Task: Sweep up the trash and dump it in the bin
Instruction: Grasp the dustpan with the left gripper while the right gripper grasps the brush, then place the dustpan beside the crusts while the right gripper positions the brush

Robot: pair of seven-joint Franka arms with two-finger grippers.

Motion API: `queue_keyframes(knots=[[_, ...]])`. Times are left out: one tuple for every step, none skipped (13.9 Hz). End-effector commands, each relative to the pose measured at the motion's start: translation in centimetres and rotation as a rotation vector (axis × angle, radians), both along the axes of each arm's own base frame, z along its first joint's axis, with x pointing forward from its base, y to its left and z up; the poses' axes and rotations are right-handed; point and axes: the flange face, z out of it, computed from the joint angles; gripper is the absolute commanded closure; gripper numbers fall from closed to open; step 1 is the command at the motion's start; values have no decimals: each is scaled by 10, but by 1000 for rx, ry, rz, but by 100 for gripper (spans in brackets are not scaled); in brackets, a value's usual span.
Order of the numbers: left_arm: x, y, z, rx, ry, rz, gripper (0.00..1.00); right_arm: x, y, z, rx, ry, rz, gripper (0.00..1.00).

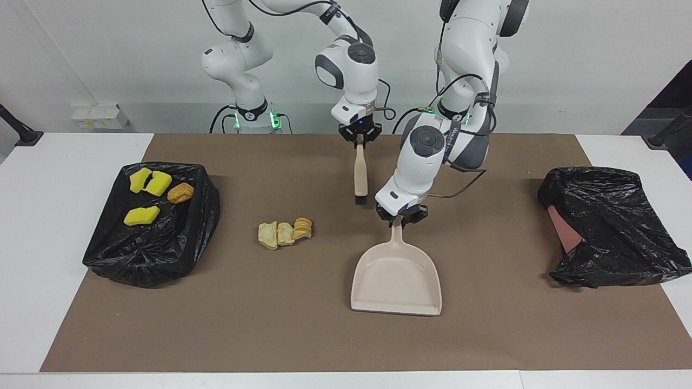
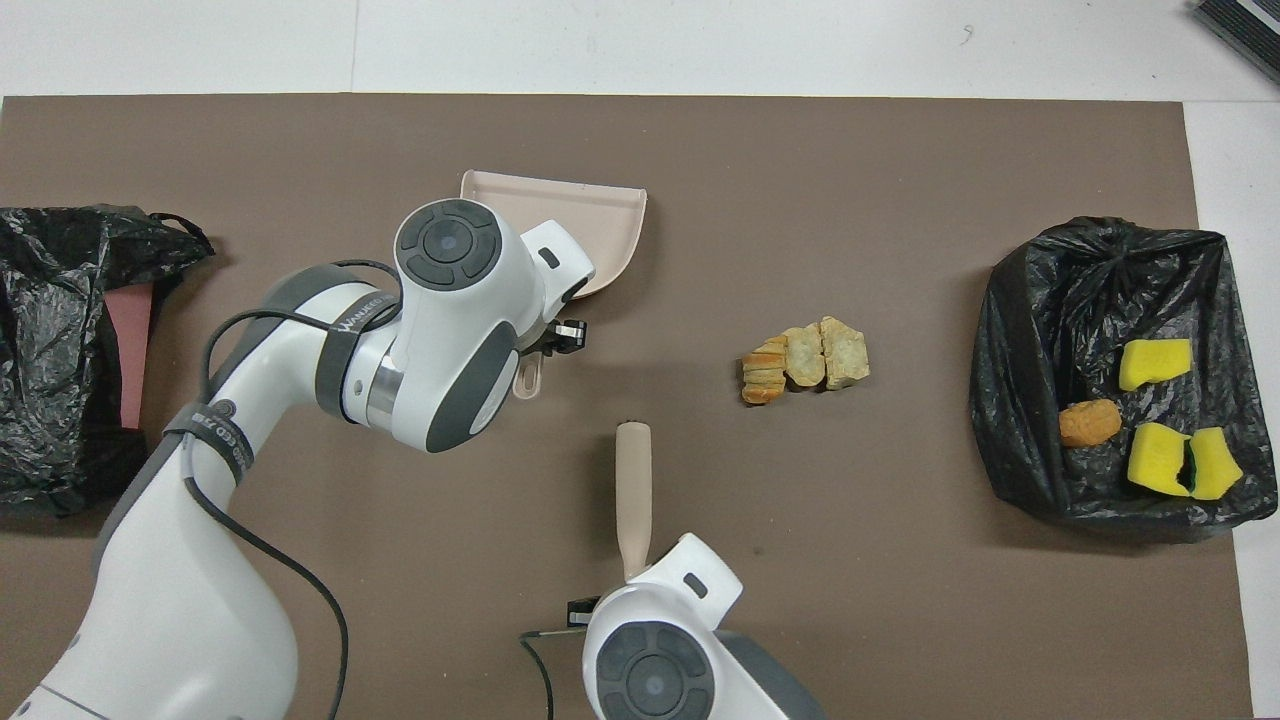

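Three pale and orange pastry-like pieces of trash (image 1: pixel 285 233) (image 2: pixel 805 362) lie together on the brown mat. The bin (image 1: pixel 195 213) (image 2: pixel 1020 400), lined with a black bag, stands at the right arm's end and holds yellow sponge chunks (image 1: pixel 141 215) and a brown lump (image 1: pixel 180 193). My left gripper (image 1: pixel 403 218) (image 2: pixel 548 345) is shut on the handle of the beige dustpan (image 1: pixel 396 275) (image 2: pixel 600 215), whose handle end is raised. My right gripper (image 1: pixel 359 139) is shut on the handle end of the brush (image 1: pixel 360 173) (image 2: pixel 633 490), which slants down toward the mat.
A second heap of black bag (image 1: pixel 611 227) (image 2: pixel 60 350) with a pinkish thing inside it lies at the left arm's end. The brown mat (image 1: pixel 270 324) covers most of the white table. The trash lies between the dustpan and the bin.
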Motion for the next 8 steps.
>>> queue_keyframes(knots=[[7,31,33,24,-4,-86,100,24,-52,29,-22,-19,16,100],[11,45,40,24,0,-130,100,36,-72,34,-38,-20,23,100],[13,56,45,26,8,-177,100,48,-90,34,-68,-26,36,100],[15,70,52,29,14,-223,100,58,-104,33,-109,-37,43,100],[14,78,54,30,30,-298,100,70,-126,29,-168,-36,54,100],[14,89,59,28,33,-361,100,80,-147,27,-219,-24,103,100],[17,103,59,26,40,-429,100,86,-165,25,-260,-5,138,100],[18,119,56,23,55,-524,100,93,-183,21,-304,13,162,100]])
